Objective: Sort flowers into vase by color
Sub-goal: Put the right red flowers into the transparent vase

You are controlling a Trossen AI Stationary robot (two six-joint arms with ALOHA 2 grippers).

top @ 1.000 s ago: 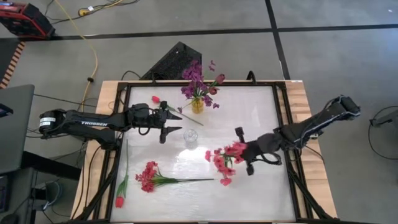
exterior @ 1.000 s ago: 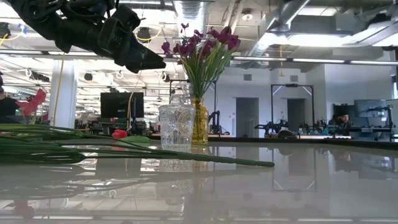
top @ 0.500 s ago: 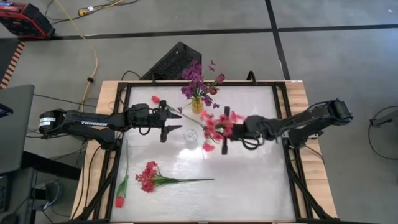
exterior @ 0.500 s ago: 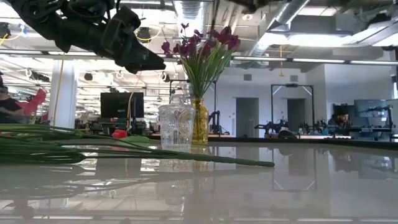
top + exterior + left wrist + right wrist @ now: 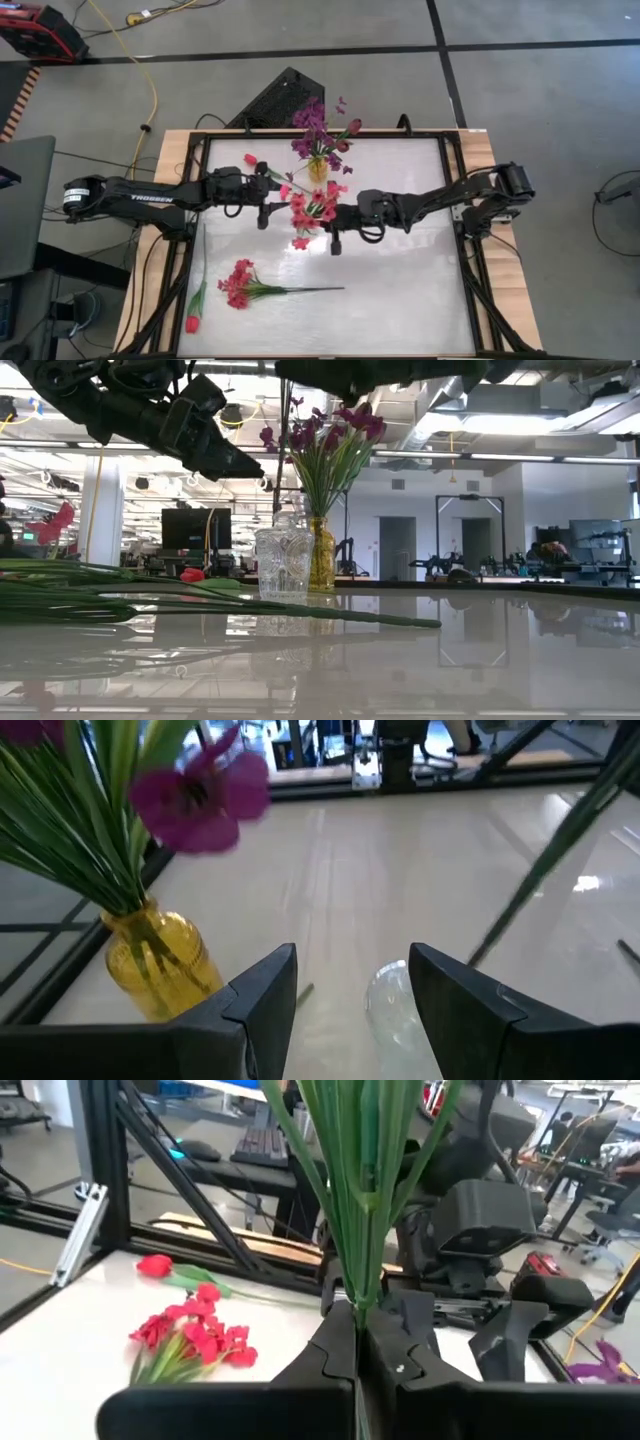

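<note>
My right gripper (image 5: 322, 217) is shut on a red-pink blossom spray (image 5: 308, 205) and holds it over the clear glass vase (image 5: 284, 565) at mid-table. My left gripper (image 5: 352, 995) is open and hovers just left of that vase (image 5: 392, 1002), touching nothing. The yellow vase (image 5: 318, 168) with purple flowers (image 5: 318, 128) stands near the far edge. A second red-pink spray (image 5: 240, 284) lies flat on the table near the front. One red tulip (image 5: 192, 322) lies by the left edge and another (image 5: 250, 159) at the far left. My right gripper pinches the spray's bundle of green stems (image 5: 360, 1305) between its two fingers, which lie level across the stems, coming from the table's right. The spray is lifted clear and roughly upright, blossoms above. A thin stem end (image 5: 280, 460) hangs below, over the glass vase.
The lying spray's long stems (image 5: 230, 610) stretch across the near table in the low view. The black frame rails (image 5: 455, 215) border the white tabletop. The right half of the table (image 5: 410, 290) holds no objects. My left arm (image 5: 150, 195) reaches in from the left.
My right gripper has carried the red-pink spray from the right middle of the table toward the left and slightly toward the far edge, until it stands over the glass vase. It has stayed shut on the stems. A stem end now hangs into the low view.
</note>
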